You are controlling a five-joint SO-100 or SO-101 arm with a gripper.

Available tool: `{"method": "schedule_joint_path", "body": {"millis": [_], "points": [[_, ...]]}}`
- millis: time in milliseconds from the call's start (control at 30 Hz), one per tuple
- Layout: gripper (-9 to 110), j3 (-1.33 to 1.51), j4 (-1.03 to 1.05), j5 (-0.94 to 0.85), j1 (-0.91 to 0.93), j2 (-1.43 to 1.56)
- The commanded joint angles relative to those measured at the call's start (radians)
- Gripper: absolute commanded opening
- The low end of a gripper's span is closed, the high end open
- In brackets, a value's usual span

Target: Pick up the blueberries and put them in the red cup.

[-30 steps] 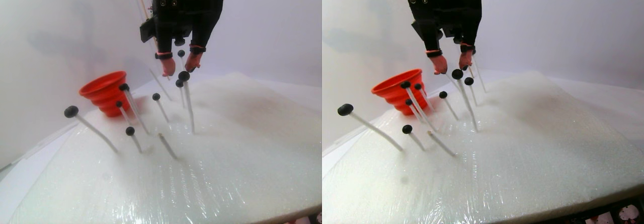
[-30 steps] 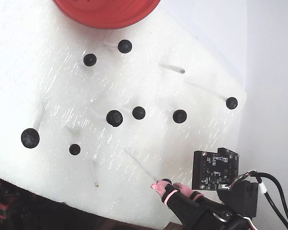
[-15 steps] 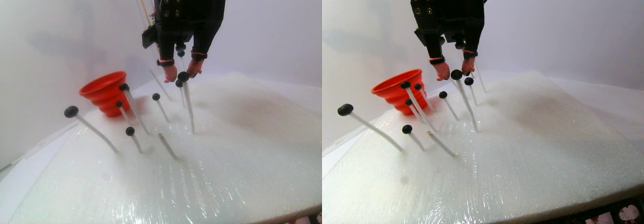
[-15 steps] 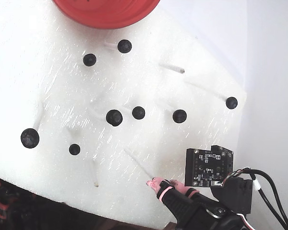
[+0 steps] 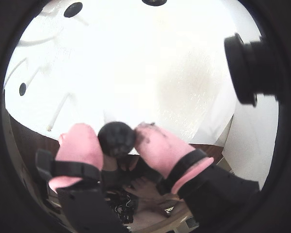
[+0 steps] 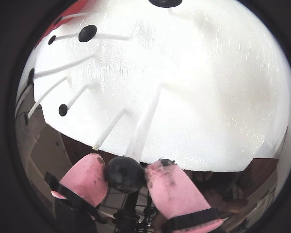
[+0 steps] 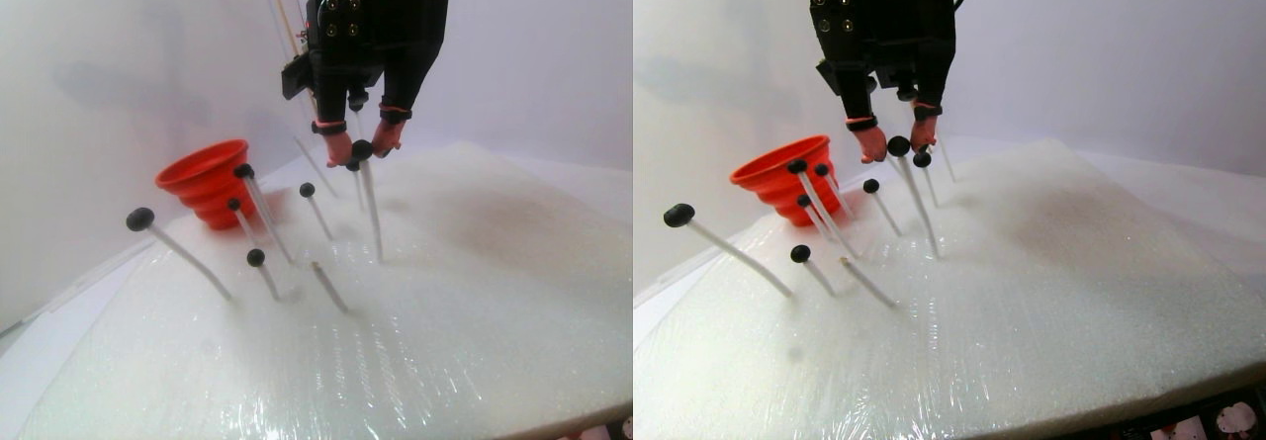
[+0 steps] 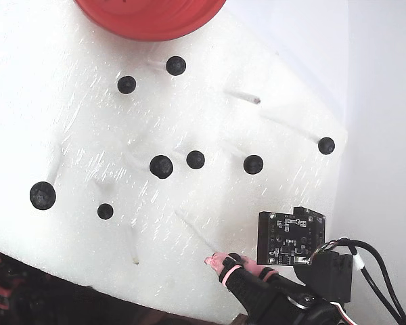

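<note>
Bright, overexposed; fisheye-vignetted wrist views.

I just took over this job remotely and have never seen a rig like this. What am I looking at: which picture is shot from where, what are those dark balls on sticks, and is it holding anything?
This is a small robot arm with a two-finger gripper tipped in pink pads. The two round fisheye pictures come from cameras on the wrist, looking past the fingers. The wide picture is two near-identical side views; the fixed view looks down from above.

The surface is a white foam sheet. The dark balls are the blueberries, each perched on a thin clear stick stuck in the foam. The red cup sits at the sheet's far edge.

Both wrist views show one berry between the open pads, not yet gripped, near the foam's edge.
</note>
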Motion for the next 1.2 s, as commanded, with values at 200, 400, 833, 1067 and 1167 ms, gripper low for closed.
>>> {"method": "schedule_joint_path", "body": {"millis": [200, 400, 833, 1067, 1167], "points": [[13, -0.008, -0.008, 0.003, 0.002, 0.008], [12, -0.029, 0.04, 0.008, -0.002, 0.055], [12, -0.086, 0.202, 0.015, -0.035, 0.241], [12, -0.123, 0.222, 0.02, -0.071, 0.267], [12, -0.141, 0.222, 0.025, -0.092, 0.264]]}}
